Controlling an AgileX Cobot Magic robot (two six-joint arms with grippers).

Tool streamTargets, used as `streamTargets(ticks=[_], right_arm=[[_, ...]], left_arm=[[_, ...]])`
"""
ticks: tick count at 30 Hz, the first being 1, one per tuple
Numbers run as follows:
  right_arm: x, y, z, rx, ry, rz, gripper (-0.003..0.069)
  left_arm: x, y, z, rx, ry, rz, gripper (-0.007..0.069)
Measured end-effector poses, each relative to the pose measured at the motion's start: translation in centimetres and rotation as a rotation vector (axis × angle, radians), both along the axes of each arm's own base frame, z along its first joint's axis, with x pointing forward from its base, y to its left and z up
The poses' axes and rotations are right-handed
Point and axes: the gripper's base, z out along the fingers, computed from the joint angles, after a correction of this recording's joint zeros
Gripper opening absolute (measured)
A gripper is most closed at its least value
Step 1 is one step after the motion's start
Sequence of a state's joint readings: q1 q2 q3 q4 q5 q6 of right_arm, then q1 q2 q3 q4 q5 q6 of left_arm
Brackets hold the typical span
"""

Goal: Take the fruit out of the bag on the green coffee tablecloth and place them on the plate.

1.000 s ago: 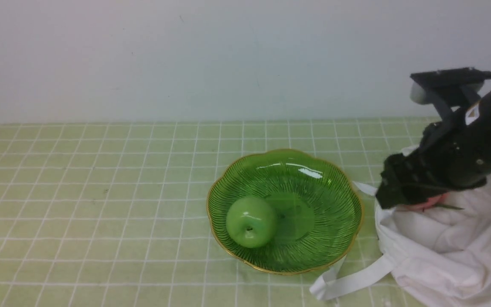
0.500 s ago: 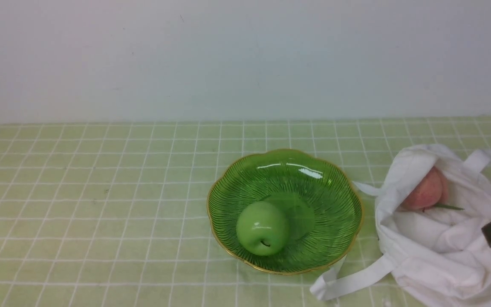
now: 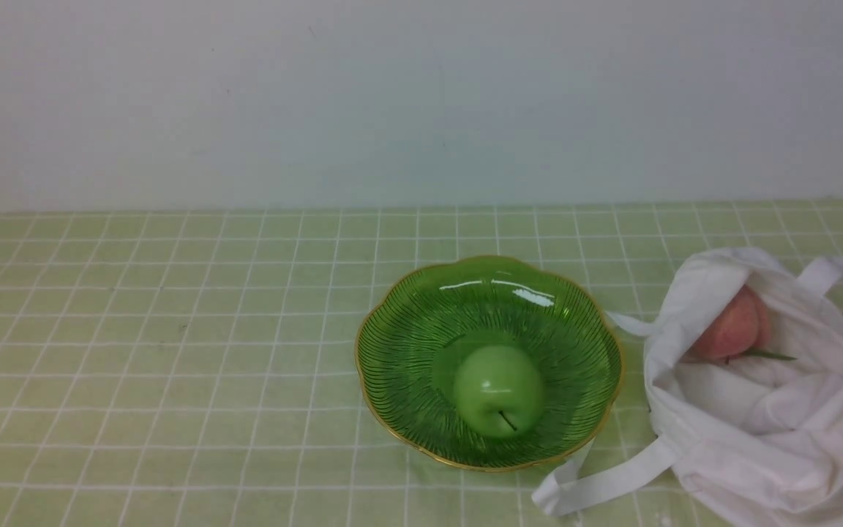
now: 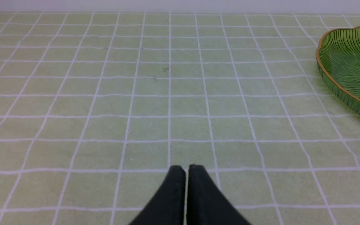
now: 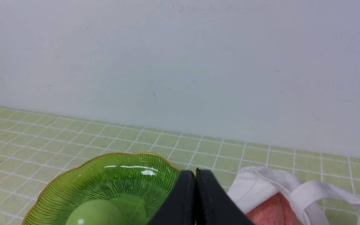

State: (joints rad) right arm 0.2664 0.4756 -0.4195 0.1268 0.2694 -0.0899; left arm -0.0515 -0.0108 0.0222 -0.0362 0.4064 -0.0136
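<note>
The green apple [image 3: 498,401] lies in the green glass plate [image 3: 407,307], near its front, stem toward me. The pink peach [image 3: 732,333] with its leaf sits in the open mouth of the white bag [image 3: 758,432] to the right of the plate. Neither gripper shows in the front view. In the right wrist view my right gripper [image 5: 195,171] is shut and empty, held above the gap between plate [image 5: 83,175] and bag [image 5: 261,184], with the peach [image 5: 267,212] just beyond it. My left gripper [image 4: 186,168] is shut and empty over bare tablecloth [image 4: 167,109], left of the plate [image 4: 333,81].
The checked tablecloth [image 3: 136,351] runs back to a plain white wall [image 3: 392,102]. The bag's long strap [image 3: 597,483] trails onto the cloth in front of the plate.
My right arm has pulled back out of the front view, uncovering the bag and peach. The apple has rolled from the plate's left toward its middle front.
</note>
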Motion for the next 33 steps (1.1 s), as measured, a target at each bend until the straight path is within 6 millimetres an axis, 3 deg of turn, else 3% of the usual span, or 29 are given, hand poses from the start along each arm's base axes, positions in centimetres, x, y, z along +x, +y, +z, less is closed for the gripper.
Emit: streamTargets(ticks=[17,25,33], right_arm=[[-0.3,-0.1,-1.2,-0.012,0.064,0.001,-0.0015],[-3.4,-2.0,-7.0,0.019,-0.029,-0.146,-0.0015],[-4.6,-3.0,-11.6,0.013,-0.006,-0.296,-0.0015]], left_arm=[[0.0,0.0,0.0,0.0,0.0,0.0,-0.0008],[0.0,0.0,0.0,0.0,0.0,0.0,-0.0008],[0.0,0.0,0.0,0.0,0.0,0.0,-0.0008]])
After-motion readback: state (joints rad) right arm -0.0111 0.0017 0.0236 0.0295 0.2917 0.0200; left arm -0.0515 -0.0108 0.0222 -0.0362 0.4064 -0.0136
